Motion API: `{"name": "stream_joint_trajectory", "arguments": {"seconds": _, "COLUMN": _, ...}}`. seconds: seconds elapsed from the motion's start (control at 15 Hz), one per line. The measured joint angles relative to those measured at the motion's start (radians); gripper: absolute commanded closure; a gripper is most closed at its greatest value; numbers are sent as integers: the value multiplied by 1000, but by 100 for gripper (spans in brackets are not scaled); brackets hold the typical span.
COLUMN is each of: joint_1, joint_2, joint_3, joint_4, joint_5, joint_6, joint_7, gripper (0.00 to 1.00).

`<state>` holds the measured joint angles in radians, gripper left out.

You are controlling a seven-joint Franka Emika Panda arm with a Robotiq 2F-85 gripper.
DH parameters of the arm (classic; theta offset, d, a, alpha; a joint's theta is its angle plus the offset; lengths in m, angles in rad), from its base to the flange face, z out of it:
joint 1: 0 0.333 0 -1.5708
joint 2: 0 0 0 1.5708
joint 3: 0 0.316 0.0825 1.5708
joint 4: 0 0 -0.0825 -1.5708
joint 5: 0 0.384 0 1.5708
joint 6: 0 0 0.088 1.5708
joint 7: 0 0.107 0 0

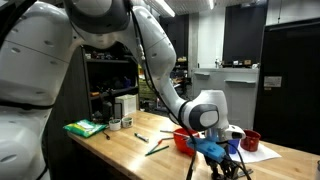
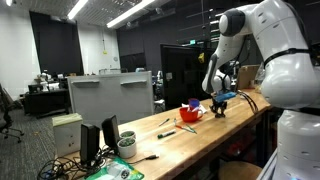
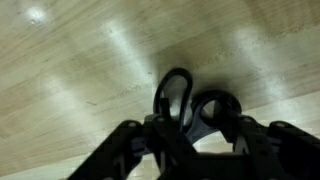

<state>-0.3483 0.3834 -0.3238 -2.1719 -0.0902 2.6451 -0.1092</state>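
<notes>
In the wrist view my gripper point(image 3: 190, 140) is part open around a pair of black-handled scissors point(image 3: 178, 95), whose two handle loops stick out past the fingers over the light wooden table point(image 3: 70, 70). In both exterior views the gripper point(image 1: 225, 160) point(image 2: 218, 104) is low over the table, just beside a red bowl point(image 1: 183, 138) point(image 2: 190, 113). The scissor blades are hidden.
A red cup point(image 1: 250, 140) stands on white paper point(image 1: 262, 153) behind the gripper. Pens point(image 1: 155, 148) point(image 2: 166, 132) lie on the table. A green cloth point(image 1: 85, 127) and white containers point(image 1: 125, 110) sit at the far end. A small bowl point(image 2: 127, 147) is near dark stands point(image 2: 95, 140).
</notes>
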Motion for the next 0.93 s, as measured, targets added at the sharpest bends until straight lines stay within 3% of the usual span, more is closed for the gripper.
{"name": "stream_joint_trajectory", "arguments": {"seconds": 0.93, "joint_1": 0, "joint_2": -8, "joint_3": 2, "joint_4": -20, "joint_5": 0, "joint_6": 41, "joint_7": -6, "gripper": 61}}
